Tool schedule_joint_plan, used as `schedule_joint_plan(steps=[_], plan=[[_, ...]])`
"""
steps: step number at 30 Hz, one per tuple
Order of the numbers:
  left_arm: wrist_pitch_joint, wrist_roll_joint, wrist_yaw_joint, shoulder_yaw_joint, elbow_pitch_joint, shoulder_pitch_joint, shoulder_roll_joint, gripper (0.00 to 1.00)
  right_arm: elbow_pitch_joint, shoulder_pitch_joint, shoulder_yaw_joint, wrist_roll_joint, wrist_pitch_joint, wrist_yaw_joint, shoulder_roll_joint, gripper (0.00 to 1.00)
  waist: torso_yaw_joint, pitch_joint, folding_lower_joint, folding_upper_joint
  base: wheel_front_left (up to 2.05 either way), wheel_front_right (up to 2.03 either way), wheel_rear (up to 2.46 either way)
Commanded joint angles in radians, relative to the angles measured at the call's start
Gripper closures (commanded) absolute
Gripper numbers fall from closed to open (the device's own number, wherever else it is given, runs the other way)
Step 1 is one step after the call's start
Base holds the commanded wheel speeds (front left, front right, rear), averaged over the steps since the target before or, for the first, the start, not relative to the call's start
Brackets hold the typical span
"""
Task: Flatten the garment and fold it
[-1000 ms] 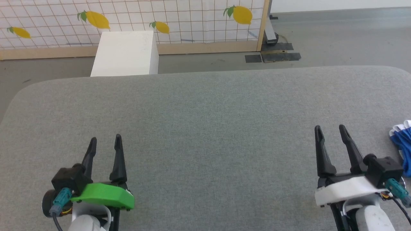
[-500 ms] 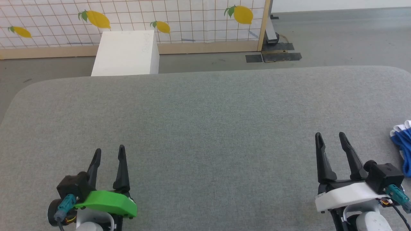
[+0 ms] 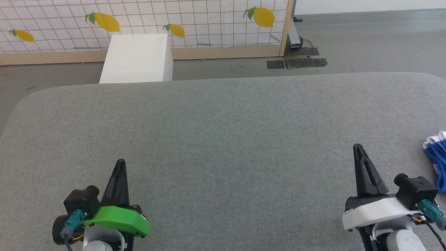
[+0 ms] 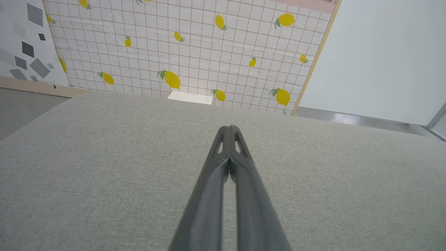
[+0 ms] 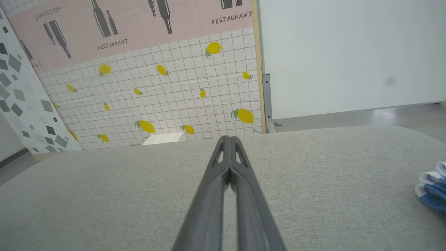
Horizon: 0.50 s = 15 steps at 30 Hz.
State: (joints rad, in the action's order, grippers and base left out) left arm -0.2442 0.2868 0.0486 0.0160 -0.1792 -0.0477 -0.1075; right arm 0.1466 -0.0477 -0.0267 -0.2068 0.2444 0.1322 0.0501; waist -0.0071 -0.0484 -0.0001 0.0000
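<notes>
Both grippers are held well above the grey fabric-covered table (image 3: 223, 118) with their fingers pointing toward 12 o'clock in the head view. At about 7 o'clock the left gripper (image 3: 120, 162), on its green mount, has its two dark fingers pressed together into a single point, and nothing is caught between them. The left wrist view confirms this: the tips meet, with only a thin slit lower down near the base. At about 4 o'clock the right gripper (image 3: 358, 146), on its white mount, is likewise drawn together tip to tip and holds nothing.

The garment (image 3: 437, 157) lies folded at 3 o'clock, cut off by the head view's right edge. It shows as a folded stack of royal-blue and white cloth. It rests on the table at roughly 2 o'clock from the right gripper, near it but not touching. How much of it runs beyond the frame cannot be told.

Beyond the table's far edge, at 11 o'clock, a white box (image 3: 136, 59) stands on the grey floor (image 3: 366, 42) against a lemon-print tiled panel (image 3: 209, 24).
</notes>
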Motion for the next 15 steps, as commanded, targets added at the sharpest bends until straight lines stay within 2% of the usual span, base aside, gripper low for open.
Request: schedule_joint_plan(steps=[1,15], plan=[[0.007,-0.011,-0.003,-0.001,0.008,0.004,0.004,1.00,-0.008,0.004,0.002,0.011,-0.008,0.000,0.000,1.00,0.000,0.001,0.0001,0.0000,0.00,0.00,0.00],[0.035,-0.044,-0.009,-0.003,0.028,0.009,0.010,1.00,-0.024,0.009,0.005,0.035,-0.036,0.000,0.000,1.00,0.001,0.006,0.0001,0.0000,0.00,0.00,0.00]])
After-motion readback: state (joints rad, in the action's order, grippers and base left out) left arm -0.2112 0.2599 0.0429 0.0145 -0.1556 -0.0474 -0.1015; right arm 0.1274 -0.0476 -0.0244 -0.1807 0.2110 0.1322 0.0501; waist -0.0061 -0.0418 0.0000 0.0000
